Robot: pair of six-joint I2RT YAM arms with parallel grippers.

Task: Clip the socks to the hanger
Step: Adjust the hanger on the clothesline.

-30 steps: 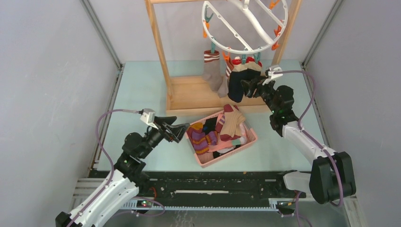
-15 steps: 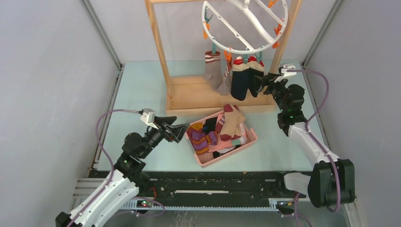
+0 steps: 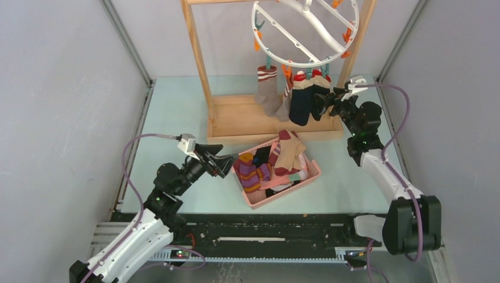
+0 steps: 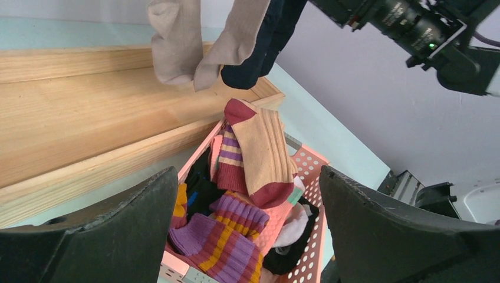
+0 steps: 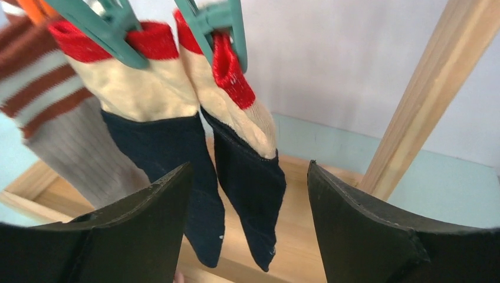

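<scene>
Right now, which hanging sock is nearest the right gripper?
The right-hand navy sock with the red-cream cuff: it hangs straight before the open right gripper; its twin and the striped sock hang further left.

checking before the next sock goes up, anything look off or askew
Nothing serious. The two navy socks hang straight from teal clips by their red cuffs. The basket sits upright but skewed to the rack, nothing spilled; a tan sock on top pokes over its far rim.
</scene>
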